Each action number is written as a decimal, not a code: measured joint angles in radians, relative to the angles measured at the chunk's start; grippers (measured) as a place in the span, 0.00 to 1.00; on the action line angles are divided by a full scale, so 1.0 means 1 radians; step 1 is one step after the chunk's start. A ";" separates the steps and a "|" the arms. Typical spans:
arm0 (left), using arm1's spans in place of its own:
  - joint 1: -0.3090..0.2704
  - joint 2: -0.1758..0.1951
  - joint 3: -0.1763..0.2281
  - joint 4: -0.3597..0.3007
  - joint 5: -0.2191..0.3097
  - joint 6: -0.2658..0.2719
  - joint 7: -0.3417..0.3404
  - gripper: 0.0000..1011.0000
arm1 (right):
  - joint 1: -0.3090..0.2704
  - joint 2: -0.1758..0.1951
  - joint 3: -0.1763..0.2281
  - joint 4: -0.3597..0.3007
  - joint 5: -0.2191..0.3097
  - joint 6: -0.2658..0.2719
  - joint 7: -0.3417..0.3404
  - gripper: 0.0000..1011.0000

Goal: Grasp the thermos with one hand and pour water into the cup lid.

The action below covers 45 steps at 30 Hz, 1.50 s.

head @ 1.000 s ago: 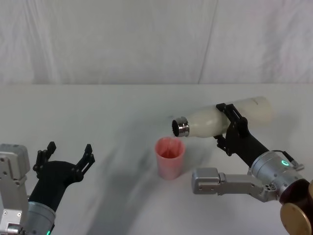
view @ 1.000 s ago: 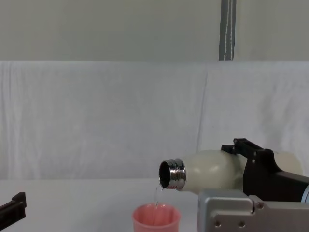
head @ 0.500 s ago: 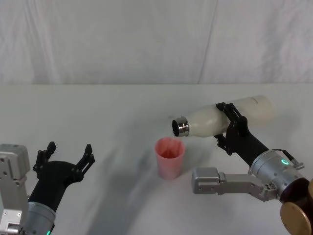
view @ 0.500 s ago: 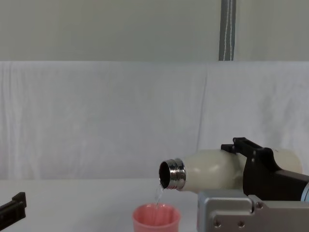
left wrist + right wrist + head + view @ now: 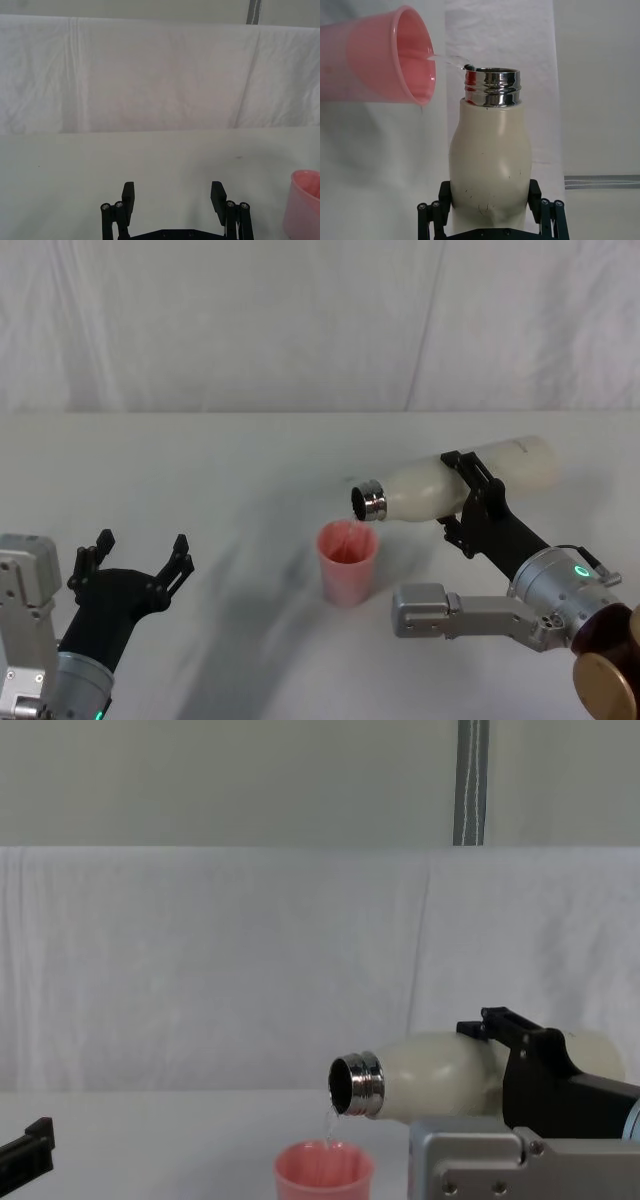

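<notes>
right gripper (image 5: 468,502) above the table (image 5: 230,470), clamped around the mid-body of the thermos (image 5: 440,483). thermos lies near horizontal, neck to the gripper's left, base to its right. cup lid (image 5: 347,562) stands on the table, left of and below the right gripper, directly under the thermos mouth. 1 thin water stream falls from mouth into cup lid. left gripper (image 5: 135,562) far left, well apart, jaws spread.

The right gripper (image 5: 470,502) is raised over the table's right half, jaws clamped, wrist rolled sideways. The left gripper (image 5: 135,558) hovers near the table's front left corner, fingers spread.
</notes>
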 joint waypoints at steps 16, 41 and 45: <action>0.000 0.000 0.000 0.000 0.000 0.000 0.000 0.99 | 0.000 -0.001 -0.001 0.003 0.000 0.001 0.001 0.94; 0.000 0.000 0.000 0.000 0.000 0.000 0.000 0.99 | -0.003 -0.002 0.003 -0.001 -0.003 0.008 -0.002 0.94; 0.000 0.000 0.000 0.000 0.000 0.000 0.000 0.99 | -0.004 -0.003 0.005 -0.001 0.000 0.008 -0.002 0.94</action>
